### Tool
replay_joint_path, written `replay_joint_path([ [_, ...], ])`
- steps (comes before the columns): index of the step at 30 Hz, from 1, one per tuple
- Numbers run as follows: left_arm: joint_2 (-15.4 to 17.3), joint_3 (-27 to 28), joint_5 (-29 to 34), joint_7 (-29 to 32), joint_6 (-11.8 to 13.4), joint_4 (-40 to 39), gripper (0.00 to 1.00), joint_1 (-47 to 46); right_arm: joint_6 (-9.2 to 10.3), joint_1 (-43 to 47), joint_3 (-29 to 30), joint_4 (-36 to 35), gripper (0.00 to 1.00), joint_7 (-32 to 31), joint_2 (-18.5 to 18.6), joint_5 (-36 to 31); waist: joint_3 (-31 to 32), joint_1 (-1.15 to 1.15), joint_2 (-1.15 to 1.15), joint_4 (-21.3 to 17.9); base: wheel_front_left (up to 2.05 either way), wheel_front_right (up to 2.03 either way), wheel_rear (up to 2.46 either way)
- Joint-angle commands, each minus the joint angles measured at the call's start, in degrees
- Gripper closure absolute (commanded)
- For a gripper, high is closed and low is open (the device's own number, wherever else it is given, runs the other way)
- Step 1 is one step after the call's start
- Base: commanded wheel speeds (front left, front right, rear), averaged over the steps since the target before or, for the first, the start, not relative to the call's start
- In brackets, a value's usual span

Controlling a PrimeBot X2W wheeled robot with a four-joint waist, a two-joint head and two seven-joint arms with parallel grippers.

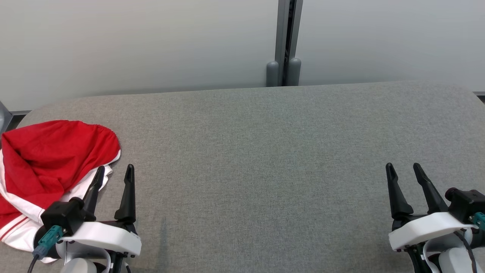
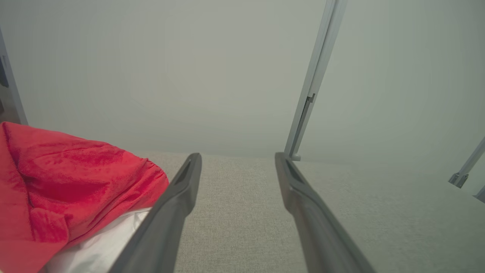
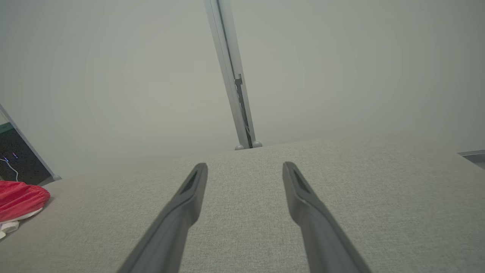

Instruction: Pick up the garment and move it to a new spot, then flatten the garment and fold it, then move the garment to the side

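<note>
One red-and-white garment [image 1: 53, 159] bunched at the grey worktop's [image 1: 265, 151] left edge, two pincers, left pincer [image 1: 115, 168] released just beside it, right pincer [image 1: 402, 165] released well apart, open room between.

Nothing in any view can be read as text, a label, a brand, a number or a sign. The red garment [image 1: 45, 159] at the left edge of the worktop [image 1: 265, 170] bears plain white bands, not letters. Past that edge, the right wrist view has a dark panel [image 3: 17, 163] with tiny blue specks, perhaps indicator lights, too small to read.
</note>
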State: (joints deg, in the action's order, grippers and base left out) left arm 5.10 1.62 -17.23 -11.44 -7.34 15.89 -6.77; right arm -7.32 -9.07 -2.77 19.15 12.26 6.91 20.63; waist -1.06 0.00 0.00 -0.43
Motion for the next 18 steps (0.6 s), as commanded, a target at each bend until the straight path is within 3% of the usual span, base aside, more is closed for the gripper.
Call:
replay_joint_path([
  [1,0.5,0.1,1.2,-0.4,0.1,0.2,0.0,0.0,-0.25,-1.0,-0.1,-0.1,0.0,0.5,0.4,-0.9,0.0,0.0,0.0,0.0,0.0,0.0,0.0],
  [18,0.3,-0.5,8.1,-2.6,-0.1,3.6,0.0,-0.3,-0.21,-1.1,-0.2,2.9,0.0,2.2,0.4,-6.2,0.4,0.0,0.0,0.0,0.0,0.0,0.0],
])
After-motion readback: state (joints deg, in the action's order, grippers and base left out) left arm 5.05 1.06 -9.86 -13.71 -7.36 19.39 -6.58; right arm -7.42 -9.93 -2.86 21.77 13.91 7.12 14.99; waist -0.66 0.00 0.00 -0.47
